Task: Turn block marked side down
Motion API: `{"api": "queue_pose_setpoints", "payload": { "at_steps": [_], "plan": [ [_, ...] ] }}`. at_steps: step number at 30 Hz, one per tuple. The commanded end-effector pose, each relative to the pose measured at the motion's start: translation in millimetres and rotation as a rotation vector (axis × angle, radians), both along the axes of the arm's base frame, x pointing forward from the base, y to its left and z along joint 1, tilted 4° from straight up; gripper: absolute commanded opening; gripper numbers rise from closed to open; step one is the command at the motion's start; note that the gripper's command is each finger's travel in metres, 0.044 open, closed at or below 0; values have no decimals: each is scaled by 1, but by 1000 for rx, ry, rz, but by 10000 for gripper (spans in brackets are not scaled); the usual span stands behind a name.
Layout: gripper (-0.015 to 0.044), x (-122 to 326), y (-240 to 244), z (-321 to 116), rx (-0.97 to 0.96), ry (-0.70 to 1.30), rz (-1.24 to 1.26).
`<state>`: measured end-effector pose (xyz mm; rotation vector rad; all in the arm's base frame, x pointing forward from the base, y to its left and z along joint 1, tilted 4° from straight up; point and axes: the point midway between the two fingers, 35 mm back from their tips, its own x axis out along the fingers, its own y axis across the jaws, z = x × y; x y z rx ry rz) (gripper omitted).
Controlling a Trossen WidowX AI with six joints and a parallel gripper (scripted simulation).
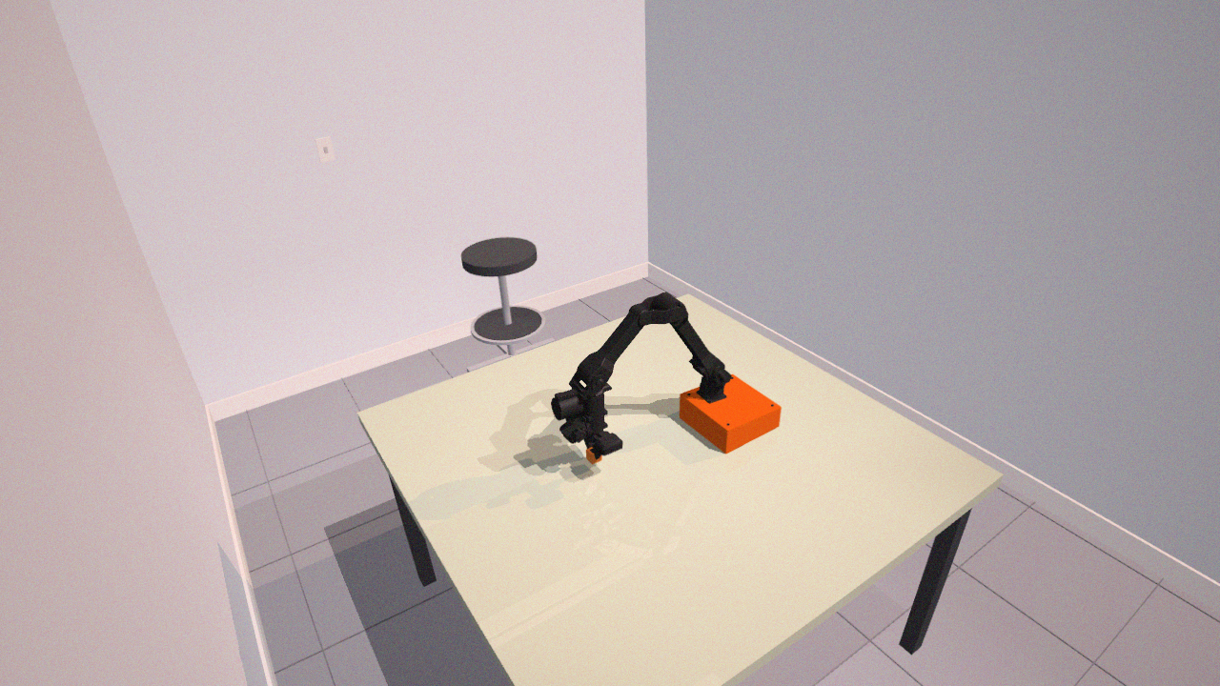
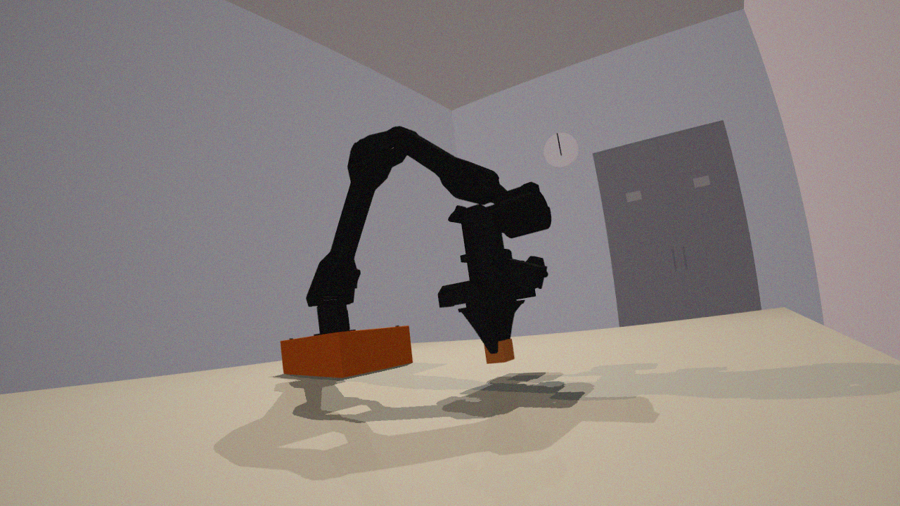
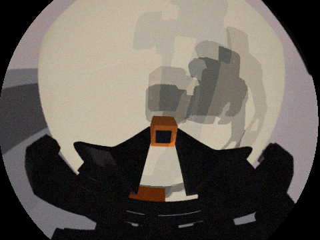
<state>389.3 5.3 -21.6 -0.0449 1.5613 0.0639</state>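
Note:
The small orange block (image 1: 593,457) (image 2: 506,353) (image 3: 163,121) has a dark square mark on one side. In the wrist view that marked side faces up, toward the wrist camera. My gripper (image 1: 597,452) (image 2: 498,346) (image 3: 163,130) points down and is shut on the block, with one finger at each side of it. In the exterior view the block hangs a little above the table (image 1: 767,529) (image 2: 126,446) (image 3: 83,90), with its underside off the surface. The fingers hide part of its sides.
The arm stands on a large orange base box (image 1: 740,405) (image 2: 314,355) (image 3: 147,194), to the right of the block in the top view. A dark round stool (image 1: 498,255) stands on the floor beyond the table edge. Shadows of the arm fall across the table around the block.

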Motion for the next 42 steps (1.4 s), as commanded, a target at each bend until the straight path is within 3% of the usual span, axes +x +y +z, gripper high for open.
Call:
{"api": "queue_pose_setpoints", "payload": {
  "at_steps": [1, 42],
  "plan": [
    [0, 1, 0, -1, 8, -56, -6],
    [0, 0, 0, -20, 42, -573, -13]
  ]
}}
